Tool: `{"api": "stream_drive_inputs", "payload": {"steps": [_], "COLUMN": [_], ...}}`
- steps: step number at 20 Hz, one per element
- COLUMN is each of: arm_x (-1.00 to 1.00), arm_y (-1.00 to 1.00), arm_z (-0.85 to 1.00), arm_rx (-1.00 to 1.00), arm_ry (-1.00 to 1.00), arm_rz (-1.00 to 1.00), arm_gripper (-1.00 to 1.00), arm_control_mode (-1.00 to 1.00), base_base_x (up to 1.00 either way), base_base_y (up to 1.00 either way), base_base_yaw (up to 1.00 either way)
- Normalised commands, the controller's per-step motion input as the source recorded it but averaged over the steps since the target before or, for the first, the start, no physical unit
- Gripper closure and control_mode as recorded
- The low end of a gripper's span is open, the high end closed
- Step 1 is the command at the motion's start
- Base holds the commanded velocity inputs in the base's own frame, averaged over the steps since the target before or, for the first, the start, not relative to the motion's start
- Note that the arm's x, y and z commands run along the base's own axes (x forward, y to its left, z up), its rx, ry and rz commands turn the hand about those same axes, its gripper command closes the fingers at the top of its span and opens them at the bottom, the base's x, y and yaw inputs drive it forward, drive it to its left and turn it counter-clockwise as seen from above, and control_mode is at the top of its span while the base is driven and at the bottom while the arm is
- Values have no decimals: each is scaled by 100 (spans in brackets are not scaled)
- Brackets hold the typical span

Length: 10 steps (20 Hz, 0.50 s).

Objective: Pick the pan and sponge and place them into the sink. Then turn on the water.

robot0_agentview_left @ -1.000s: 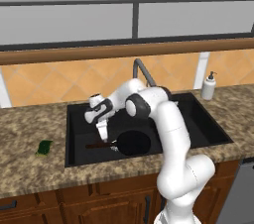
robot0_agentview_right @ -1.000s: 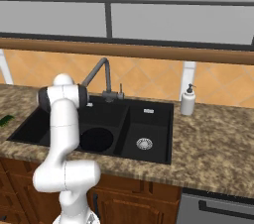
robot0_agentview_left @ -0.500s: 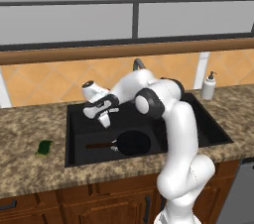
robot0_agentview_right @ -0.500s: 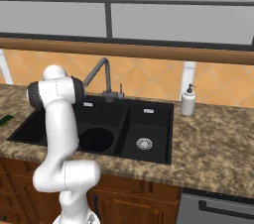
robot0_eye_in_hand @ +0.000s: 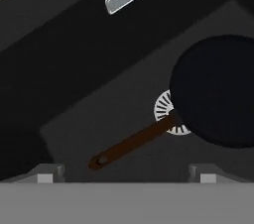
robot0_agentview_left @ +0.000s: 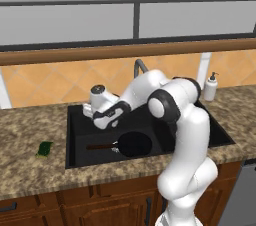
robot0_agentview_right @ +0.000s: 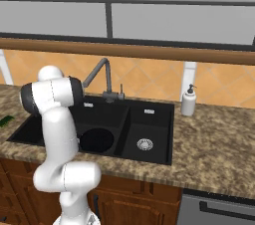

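In the sink (robot0_agentview_left: 75,120): pan (robot0_agentview_left: 134,144) lies flat in the large basin, partly over the drain.
Gripper (robot0_agentview_left: 95,101): has lifted clear of the pan, jaws wide, empty.
Sponge (robot0_agentview_left: 44,148): on the counter, well apart.
Meaning: pan placed; sponge next, probably.

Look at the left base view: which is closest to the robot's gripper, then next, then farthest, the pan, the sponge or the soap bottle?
From the gripper, open above the sink's left basin:
1. Pan: in the basin just below, a little to the right.
2. Sponge: on the counter left of the sink.
3. Soap bottle: on the counter past the sink's far right corner.
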Motion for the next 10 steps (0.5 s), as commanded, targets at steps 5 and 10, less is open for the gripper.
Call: {"api": "stream_drive_inputs", "payload": {"steps": [5,10], "arm_x": [-12,0], "arm_y": [-3,17], "arm_z": [0,7], "arm_rx": [18,6], "arm_ry": [4,2], "arm_rz": [32,7], "arm_gripper": [-100,-100], "arm_control_mode": [-100,-100], "base_base_x": [0,0], "base_base_y": [0,0], "base_base_yaw": [0,0]}}
